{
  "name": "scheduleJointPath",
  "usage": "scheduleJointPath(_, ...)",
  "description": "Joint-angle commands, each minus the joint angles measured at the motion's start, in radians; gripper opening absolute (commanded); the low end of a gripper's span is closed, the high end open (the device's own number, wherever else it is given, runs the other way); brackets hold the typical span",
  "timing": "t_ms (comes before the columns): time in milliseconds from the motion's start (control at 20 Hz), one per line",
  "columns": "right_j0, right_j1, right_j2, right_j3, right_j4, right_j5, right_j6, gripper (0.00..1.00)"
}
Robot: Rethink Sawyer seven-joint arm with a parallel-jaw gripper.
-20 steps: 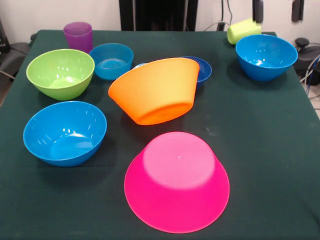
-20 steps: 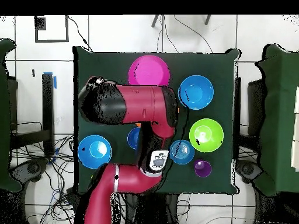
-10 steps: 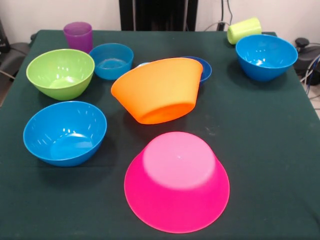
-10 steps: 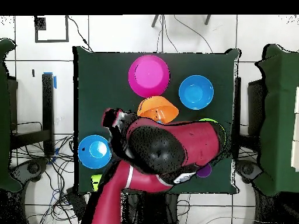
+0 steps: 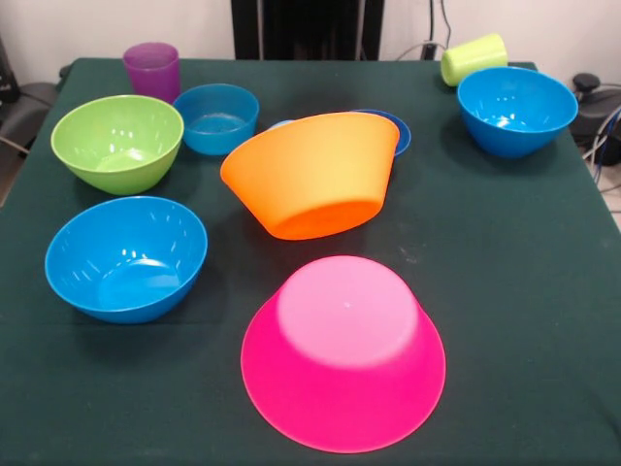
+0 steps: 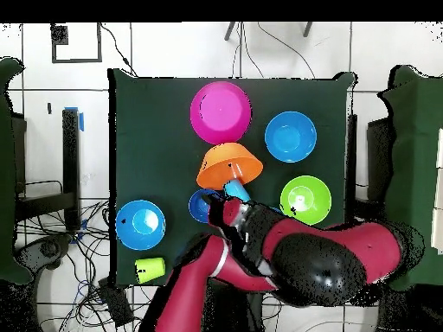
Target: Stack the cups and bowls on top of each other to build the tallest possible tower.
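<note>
Orange bowl (image 5: 310,175) leans tilted on the light-blue cup at mid-desk (image 5: 505,291), with the pink bowl (image 5: 343,354) upturned just in front. Robot arm (image 6: 303,259) covers the desk's base side in the overhead view; jaws' state cannot be told.

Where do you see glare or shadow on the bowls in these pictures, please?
Front view: small white highlights dot the inside of the near blue bowl and the far one; the orange bowl darkens the cloth beneath it. Overhead view: the arm hides part of the table.
</note>
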Motion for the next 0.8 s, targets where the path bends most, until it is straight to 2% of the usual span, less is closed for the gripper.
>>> scheduleJointPath(50, -0.090, 0.057, 0.038, -0.074, 0.061, 0.203, -0.013, 1.00)
scheduleJointPath(300, -0.166, 0.088, 0.012, -0.118, 0.090, 0.218, -0.054, 1.00)
scheduleJointPath(600, -0.216, 0.231, 0.026, -0.163, 0.089, 0.129, -0.186, 1.00)
scheduleJointPath(800, -0.212, 0.329, 0.062, -0.167, 0.083, 0.053, -0.265, 1.00)
